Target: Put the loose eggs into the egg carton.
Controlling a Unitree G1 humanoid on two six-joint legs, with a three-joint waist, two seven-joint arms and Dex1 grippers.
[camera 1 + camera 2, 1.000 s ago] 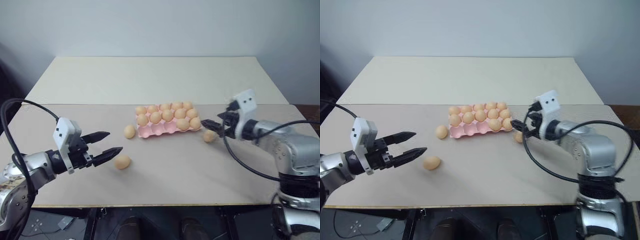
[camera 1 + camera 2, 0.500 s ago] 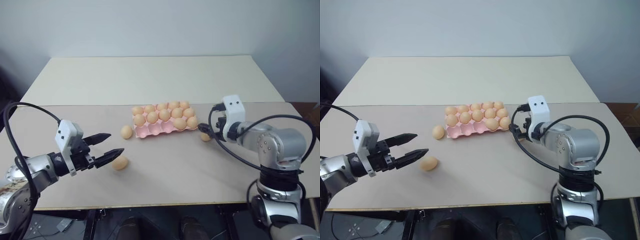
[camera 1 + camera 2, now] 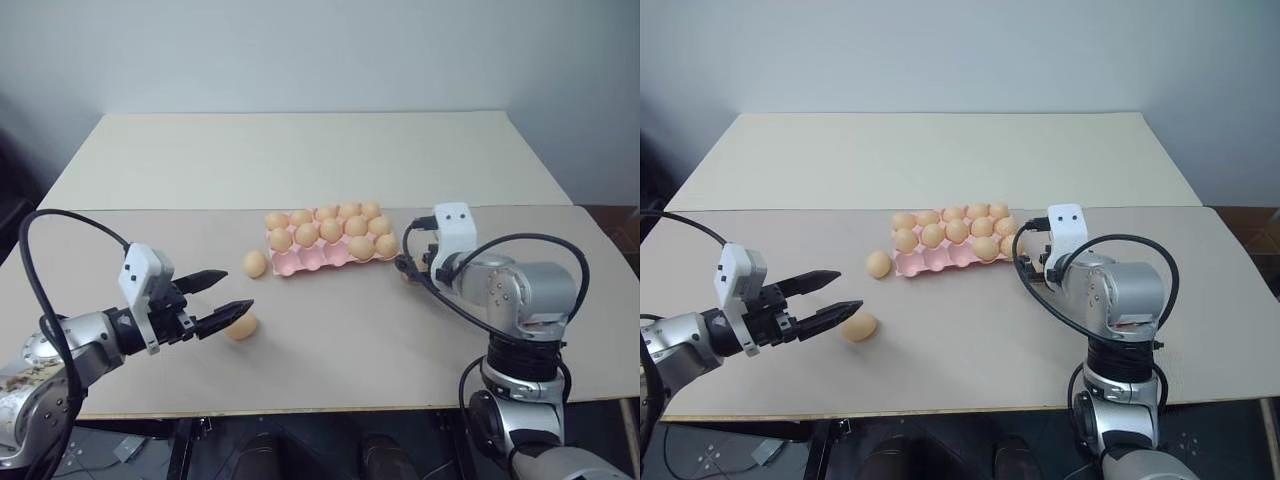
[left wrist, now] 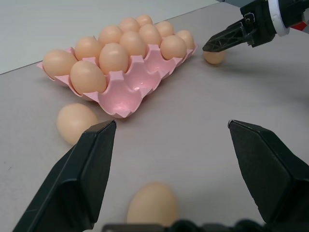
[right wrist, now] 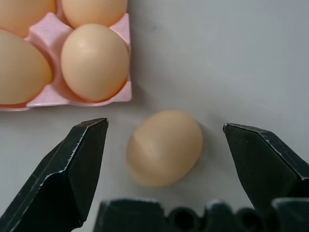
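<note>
While the carton [image 3: 330, 240] sits mid-counter [image 3: 350, 340] with most cups filled, three eggs lie loose. The right pincer [image 5: 166, 145] is spread, straddling without touching an egg [image 5: 165, 147] just off the carton's right end. The left pincer [image 3: 225, 295] (also spread, empty) hangs beside the near-left egg [image 3: 241, 327]; another egg [image 3: 255, 263] lies by the carton's left end.

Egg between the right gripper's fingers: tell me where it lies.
It lies on the table just off the egg carton's right corner, between the open right gripper's fingers, ungripped.
</note>
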